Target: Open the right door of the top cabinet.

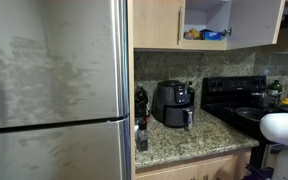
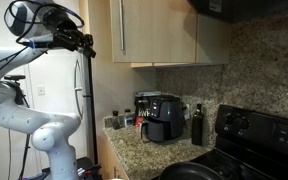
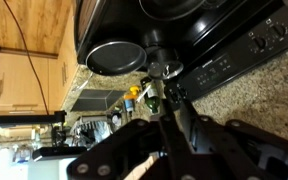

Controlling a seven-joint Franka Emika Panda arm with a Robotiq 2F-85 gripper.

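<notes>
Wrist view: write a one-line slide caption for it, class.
Beyond the dark gripper, the wrist camera sees a black stove, a round pan and speckled granite counter.

In an exterior view we see the light-tan wooden top cabinet [image 1: 156, 22] hanging above the speckled granite table [image 1: 184, 140], with the tall stainless steel fridge [image 1: 54, 90] to its left. The pale-faced right door [image 1: 254, 22] stands swung out, right of the interior, where yellow and blue packages [image 1: 204, 34] lie. On the table, a black air fryer [image 1: 174, 103] stands left of the black stove [image 1: 234, 95].
</notes>
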